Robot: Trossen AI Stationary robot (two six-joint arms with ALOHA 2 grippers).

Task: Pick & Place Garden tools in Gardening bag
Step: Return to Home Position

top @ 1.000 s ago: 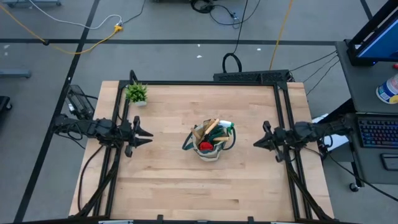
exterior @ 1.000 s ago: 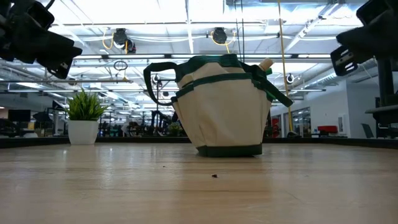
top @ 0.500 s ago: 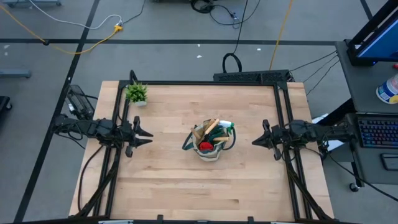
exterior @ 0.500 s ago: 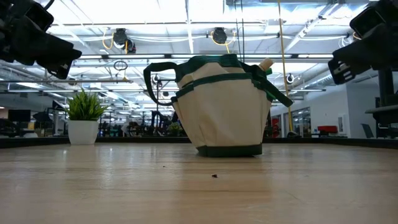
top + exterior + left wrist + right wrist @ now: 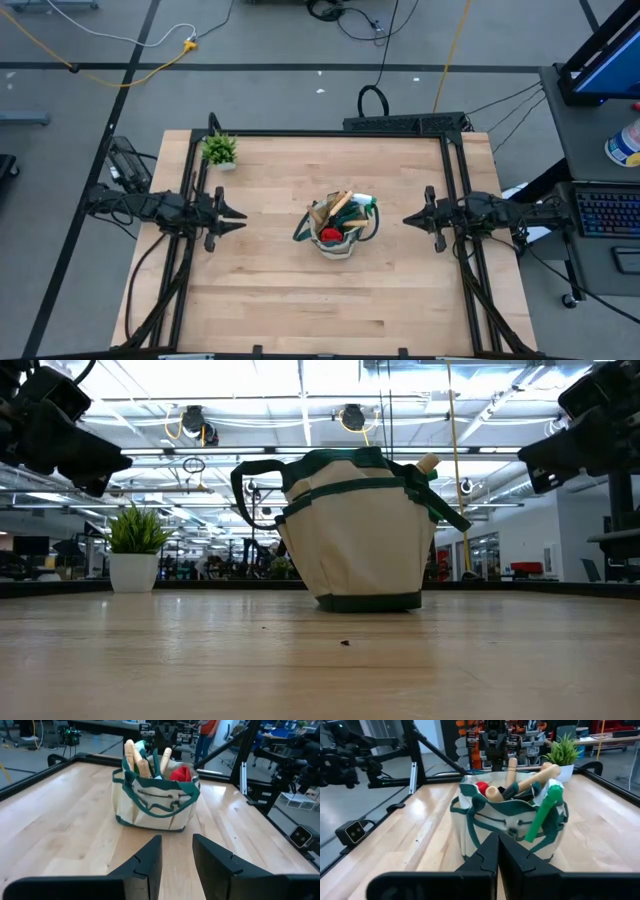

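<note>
- High view: bag [image 5: 338, 232] stands upright near middle of table [image 5: 270, 300], tool handles sticking out the top. L gripper [image 5: 238, 216] hangs over the table's left edge, R gripper [image 5: 408, 219] over its right edge. Both point inward at the bag, both well apart from it. Potted plant [image 5: 219, 150] in the far left corner.
- Low view: bag [image 5: 355, 535] centred, base flat on the wood, w/ a wooden handle tip [image 5: 428, 462] poking above the rim. L gripper [image 5: 112, 460] high at one side, R gripper [image 5: 530, 460] high at the other, neither near the tabletop. Plant [image 5: 135, 550] beside the bag, apart from it.
- L wrist view: L gripper [image 5: 177, 855] has fingers [image 5: 145, 865] spread w/ a clear gap, nothing between them. Bag [image 5: 150, 805] ahead, holding wooden handles [image 5: 131, 752] and a red glove [image 5: 181, 773].
- R wrist view: R gripper [image 5: 497, 850] has fingers pressed together, nothing pinched. Bag [image 5: 490, 825] straight ahead, wooden handles [image 5: 530, 780] and red glove [image 5: 481, 787] inside; plant [image 5: 563, 751] behind it.
</note>
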